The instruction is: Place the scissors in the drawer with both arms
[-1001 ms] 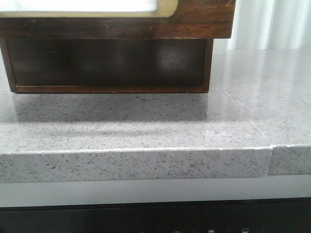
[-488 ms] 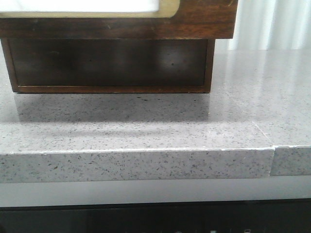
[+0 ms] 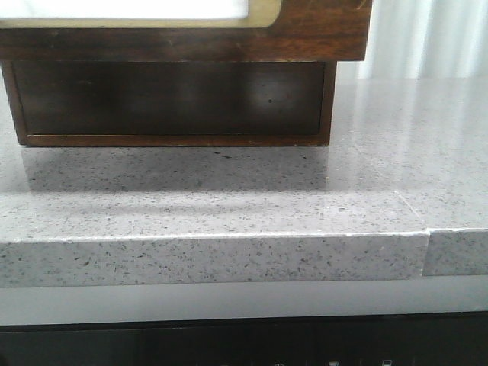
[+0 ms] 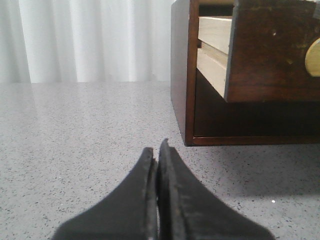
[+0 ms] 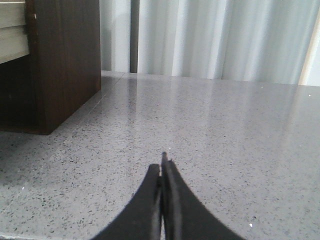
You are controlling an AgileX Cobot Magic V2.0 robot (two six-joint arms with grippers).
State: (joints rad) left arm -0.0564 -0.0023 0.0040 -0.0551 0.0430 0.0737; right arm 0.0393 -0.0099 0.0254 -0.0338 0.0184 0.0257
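Scissors: nowhere to be seen in any of the three views, so whereabouts cannot be told; possibly already inside, possibly out of frame.

Dark brown scratched wooden drawer with the cream-rimmed white panel (image 3: 183, 29) pulled out, overhanging the dark recess of the brown wooden cabinet (image 3: 171, 103) beneath it. Pale wooden side of that drawer plain in the left wrist view (image 4: 215, 47), jutting forward of the cabinet frame. Interior hidden from every camera.

Left gripper (image 4: 157, 165): black fingers pressed together, nothing between them, low over the grey speckled stone countertop (image 4: 75, 140), just beside the cabinet's near corner. Right gripper (image 5: 162, 172): likewise pressed together and bare, over the same countertop (image 5: 225, 130), with the cabinet's dark side wall (image 5: 62, 60) off to one side and pale curtains (image 5: 215, 40) behind.

Judged from this: opening of the drawer done. Both tools bare, so no carrying under way. Either scissors already dropped in and only the closing push left, or pick-up not yet begun; no way to settle it from these views. Drawer front standing proud of the cabinet, so closing not yet done in either case.
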